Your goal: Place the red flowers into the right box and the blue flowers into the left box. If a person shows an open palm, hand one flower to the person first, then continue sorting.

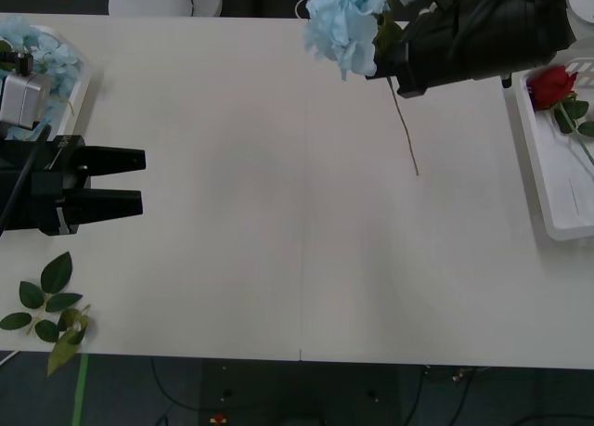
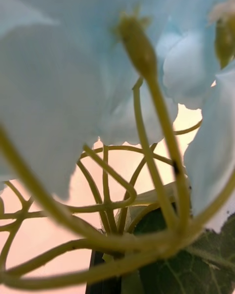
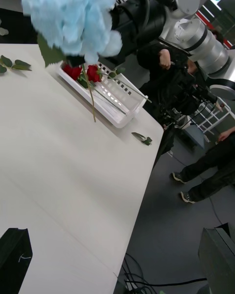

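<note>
- We see the right gripper (image 1: pixel 385 59) raised over the far side of the table (image 1: pixel 297 240), clamped on a blue flower (image 1: pixel 345 19) just below its bloom, so the pale head stands up and the thin stem (image 1: pixel 405 129) hangs free toward the tabletop.
- We judge the flower is held high so the stem clears the table on its way across; the left box (image 1: pixel 65 101), at the far left edge and already holding pale blue blooms (image 1: pixel 42 45), is well apart from it.
- From the right wrist, we look straight into the petals (image 2: pixel 58 88) and their thin green stalks (image 2: pixel 147 142), a sign of how close under the bloom the grip sits.
- The right box (image 1: pixel 557 180) lies at the table's right edge with a red flower (image 1: pixel 552 85) in it; from the left wrist we make out two red blooms (image 3: pixel 82 72) there, so we take the red half of the sorting as done.
- The left gripper (image 1: pixel 139 183) waits high at the left edge, its two black fingers apart and holding nothing, pointing toward the middle of the table.
- A leaf sprig (image 1: pixel 51 315) lies on the near left corner, no part of the sorting.
- We see no open palm held out over the table, so we judge the carry to the left box is the step in hand.
</note>
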